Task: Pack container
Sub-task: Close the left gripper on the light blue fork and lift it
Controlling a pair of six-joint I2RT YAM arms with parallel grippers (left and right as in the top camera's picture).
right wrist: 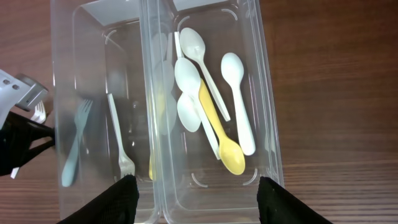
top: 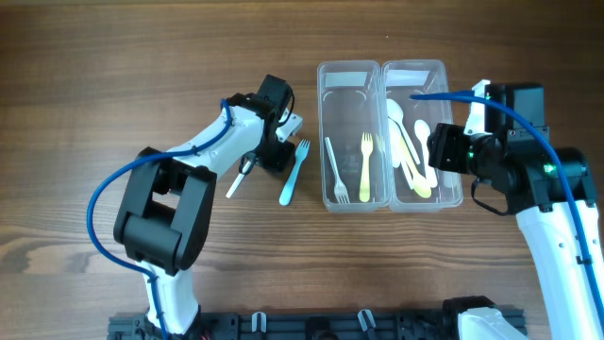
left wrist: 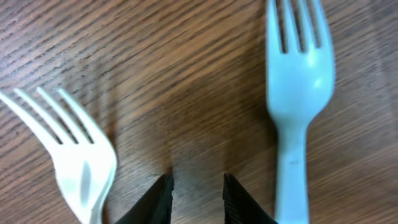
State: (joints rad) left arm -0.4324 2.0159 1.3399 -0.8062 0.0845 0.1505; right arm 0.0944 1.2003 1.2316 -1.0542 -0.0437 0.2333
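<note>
Two clear containers stand side by side. The left container (top: 323, 132) holds a white fork (top: 335, 175) and a yellow fork (top: 366, 165). The right container (top: 415, 64) holds white spoons (right wrist: 233, 81) and a yellow spoon (right wrist: 227, 152). On the table to their left lie a blue fork (top: 293, 175) and another white fork (top: 238, 178). My left gripper (left wrist: 198, 180) is down at the wood between these two forks, the blue fork (left wrist: 298, 93) to its right and the white fork (left wrist: 81, 162) to its left. Its jaws stand slightly apart over bare table. My right gripper (right wrist: 198, 186) hovers open above the right container, holding nothing.
Bare wooden table surrounds the containers. The left arm's blue cable (top: 123, 184) loops over the table on the left. The right arm's body (top: 528, 170) hangs just right of the containers.
</note>
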